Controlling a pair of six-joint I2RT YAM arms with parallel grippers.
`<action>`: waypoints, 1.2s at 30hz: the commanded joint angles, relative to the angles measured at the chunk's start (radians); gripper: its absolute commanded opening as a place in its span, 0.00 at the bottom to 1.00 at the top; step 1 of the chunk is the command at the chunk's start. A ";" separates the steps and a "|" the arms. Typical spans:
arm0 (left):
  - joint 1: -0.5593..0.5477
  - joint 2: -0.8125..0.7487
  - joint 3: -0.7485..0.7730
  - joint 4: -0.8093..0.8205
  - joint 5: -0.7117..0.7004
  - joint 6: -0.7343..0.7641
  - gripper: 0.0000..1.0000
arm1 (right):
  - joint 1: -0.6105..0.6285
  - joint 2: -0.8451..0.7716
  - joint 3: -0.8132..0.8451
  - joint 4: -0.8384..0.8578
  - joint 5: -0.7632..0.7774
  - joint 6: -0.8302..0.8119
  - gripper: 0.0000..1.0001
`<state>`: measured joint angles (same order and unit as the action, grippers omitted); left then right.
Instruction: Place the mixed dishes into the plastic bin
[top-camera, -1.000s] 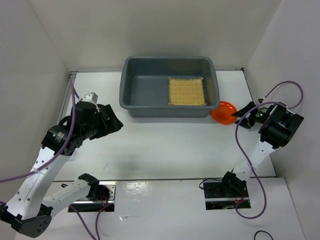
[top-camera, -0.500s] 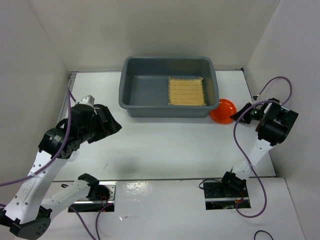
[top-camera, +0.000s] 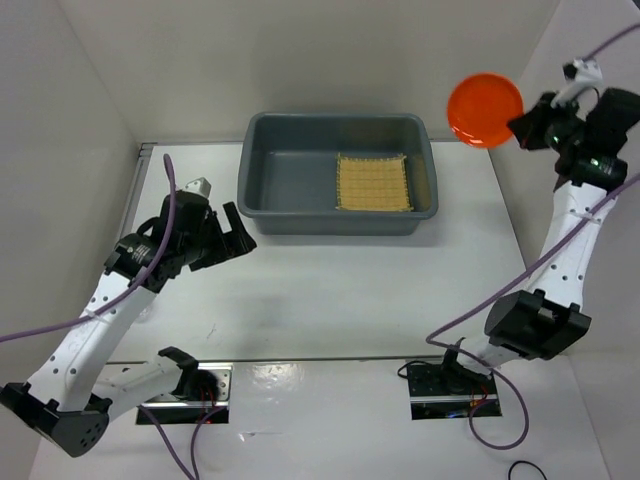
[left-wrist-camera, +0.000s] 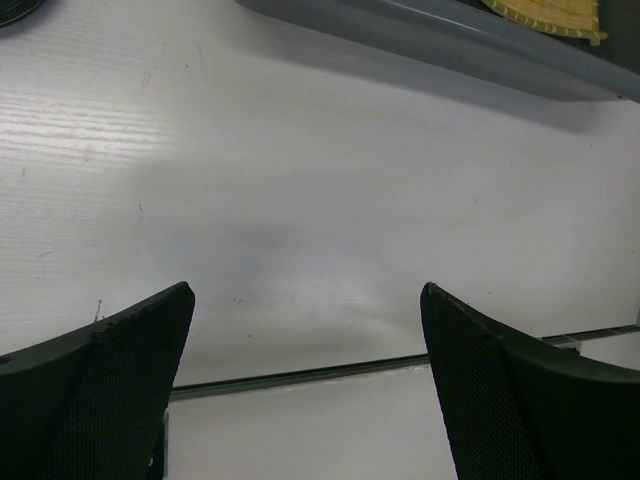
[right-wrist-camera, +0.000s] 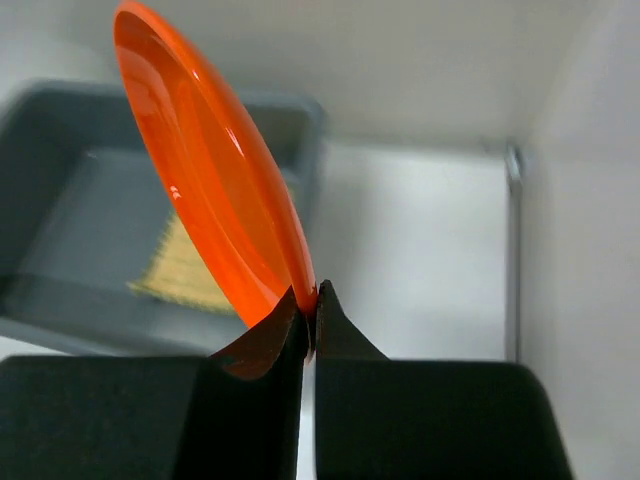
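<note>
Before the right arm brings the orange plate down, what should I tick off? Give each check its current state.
1. Grip: right gripper shut on the rim of the orange plate, held in the air: ok.
2. Plate above the plastic bin: it looks off past the bin's right end: not ok.
3. Room in the bin: bamboo mat lies at the right, left floor bare: ok.
4. Clearance: left gripper open, empty, outside the bin: ok.
5. Rim-only pinch secure enough: cannot tell.
</note>
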<state>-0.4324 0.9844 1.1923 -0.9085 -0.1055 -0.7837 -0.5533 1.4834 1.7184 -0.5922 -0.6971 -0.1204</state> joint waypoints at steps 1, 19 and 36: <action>0.006 0.016 0.043 0.051 0.006 0.049 1.00 | 0.186 0.117 0.159 -0.064 -0.036 0.017 0.00; 0.006 -0.079 0.023 -0.041 -0.042 -0.008 1.00 | 0.467 0.688 0.438 -0.090 0.010 -0.041 0.00; 0.006 -0.079 0.055 -0.102 -0.094 -0.049 1.00 | 0.593 0.811 0.399 -0.090 0.295 -0.062 0.08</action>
<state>-0.4324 0.9089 1.2045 -1.0088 -0.1829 -0.8185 0.0437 2.2993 2.1128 -0.7006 -0.4694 -0.1841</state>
